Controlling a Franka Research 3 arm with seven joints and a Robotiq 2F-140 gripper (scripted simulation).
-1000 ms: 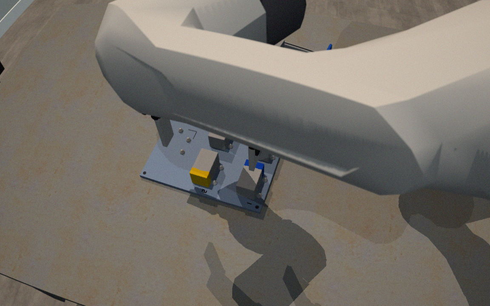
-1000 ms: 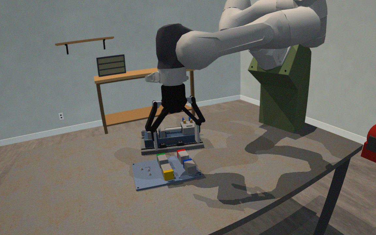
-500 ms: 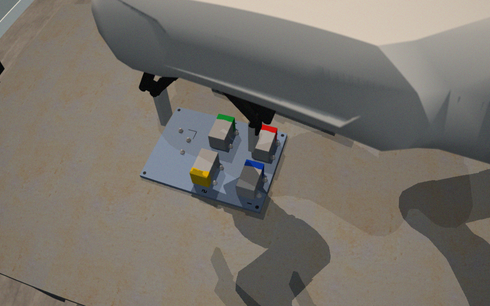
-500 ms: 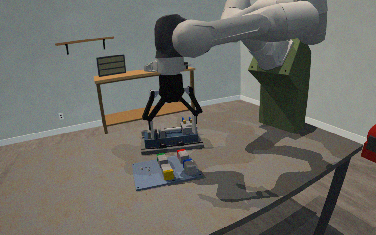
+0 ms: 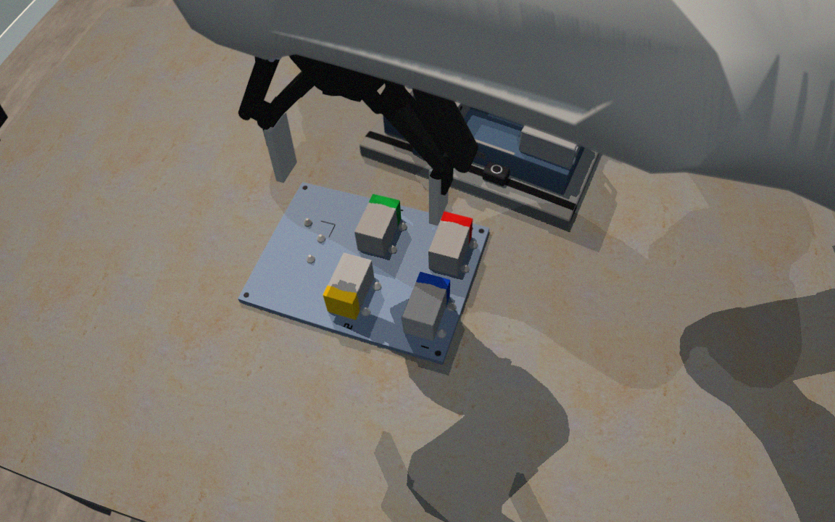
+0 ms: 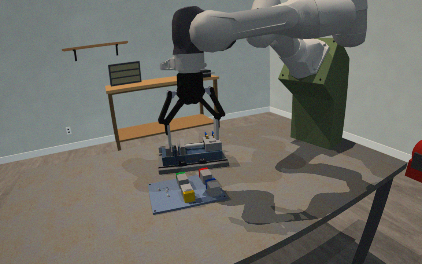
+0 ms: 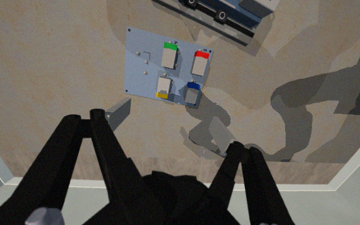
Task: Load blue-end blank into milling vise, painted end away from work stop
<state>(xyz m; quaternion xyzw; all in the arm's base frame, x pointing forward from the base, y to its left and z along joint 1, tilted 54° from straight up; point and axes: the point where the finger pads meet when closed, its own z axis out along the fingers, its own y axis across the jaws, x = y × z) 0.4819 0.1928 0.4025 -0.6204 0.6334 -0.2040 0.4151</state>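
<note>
The blank with the blue end (image 5: pixel 426 304) lies on the infeed plate (image 5: pixel 373 267) at its near right corner, blue end toward the vise; it also shows in the exterior view (image 6: pixel 212 186) and in the wrist view (image 7: pixel 192 93). My gripper (image 5: pixel 355 172) hangs wide open and empty, high above the plate's far edge and the vise front; it also shows in the exterior view (image 6: pixel 192 138) and in the wrist view (image 7: pixel 167 128). The milling vise (image 6: pixel 192 153) stands behind the plate with nothing between its jaws.
Three other blanks lie on the plate: green-ended (image 5: pixel 378 225), red-ended (image 5: pixel 450 243), yellow-ended (image 5: pixel 347 285). Small locating pins (image 5: pixel 316 238) stand on the plate's left part. My arm hides much of the vise in the top view. A wooden bench (image 6: pixel 160 108) stands behind.
</note>
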